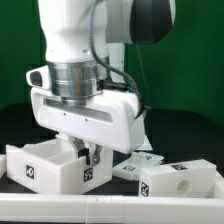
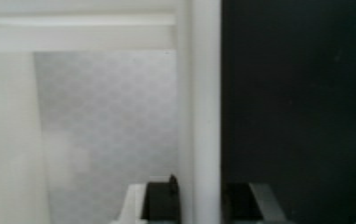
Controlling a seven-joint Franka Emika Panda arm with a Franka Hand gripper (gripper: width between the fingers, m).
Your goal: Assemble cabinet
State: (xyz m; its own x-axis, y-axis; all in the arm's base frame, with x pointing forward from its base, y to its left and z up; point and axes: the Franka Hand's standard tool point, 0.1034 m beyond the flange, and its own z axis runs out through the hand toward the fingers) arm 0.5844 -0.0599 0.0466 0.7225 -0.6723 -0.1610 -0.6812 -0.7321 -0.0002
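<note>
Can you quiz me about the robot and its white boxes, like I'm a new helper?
1. Fill in: the white block at the exterior view's right has a round ____ in its side.
2. True or false: the gripper hangs high above all the parts.
3. What does the gripper straddle? A) a wall of the open box B) the white block C) nothing
Key: 1 hole; 2 false; 3 A.
</note>
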